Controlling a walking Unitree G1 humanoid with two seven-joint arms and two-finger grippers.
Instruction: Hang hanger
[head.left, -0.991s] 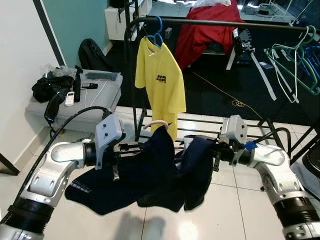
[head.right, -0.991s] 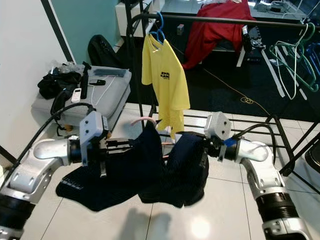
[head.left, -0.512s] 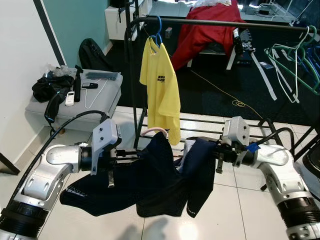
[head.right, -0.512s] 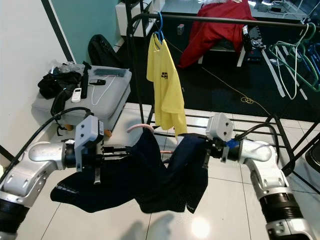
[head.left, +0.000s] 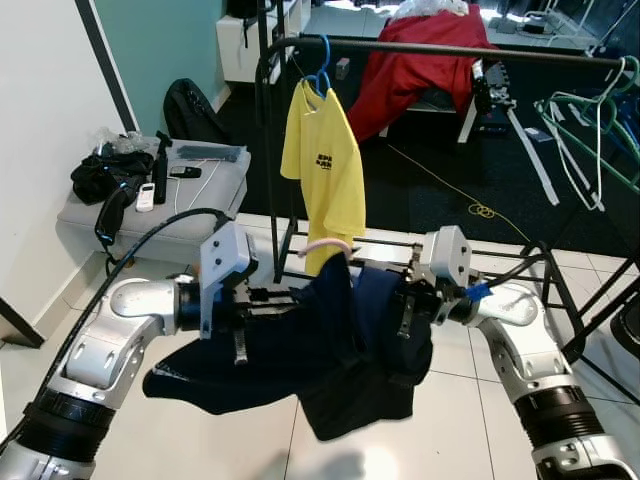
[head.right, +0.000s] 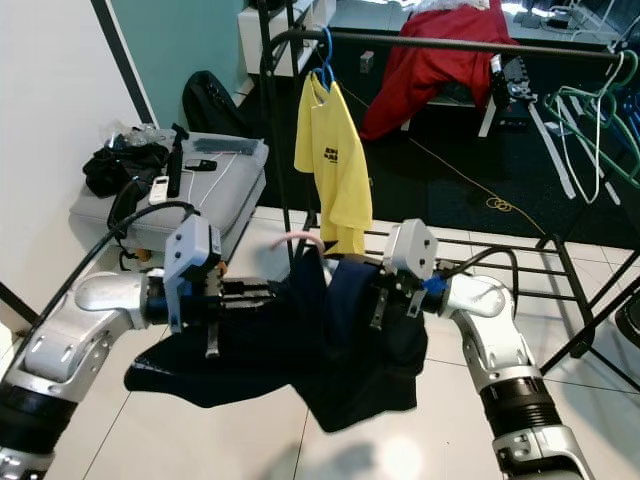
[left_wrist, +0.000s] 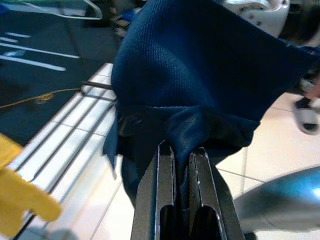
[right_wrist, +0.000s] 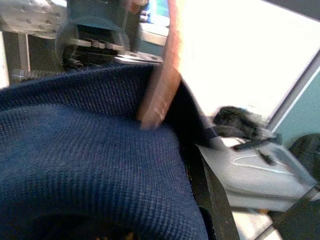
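A navy shirt (head.left: 330, 355) on a pink hanger (head.left: 326, 246) hangs bunched between my two grippers, above the tiled floor. My left gripper (head.left: 292, 297) is shut on a fold of the shirt; the left wrist view shows the fabric pinched between its fingers (left_wrist: 165, 170). My right gripper (head.left: 399, 312) grips the shirt's other side, largely buried in cloth, with the pink hanger (right_wrist: 160, 75) just past it. Behind and above runs the black clothes rail (head.left: 450, 47), its near end carrying a yellow T-shirt (head.left: 325, 165) on a blue hanger.
Green hangers (head.left: 590, 120) hang at the rail's right end. A red garment (head.left: 420, 60) lies behind it. The rack's low bars (head.left: 500, 262) cross the floor ahead. A grey case (head.left: 190, 200) with black items stands at the left, by the white wall.
The two grippers have come closer together and the navy shirt is bunched more tightly between them. The pink hook sits a little higher.
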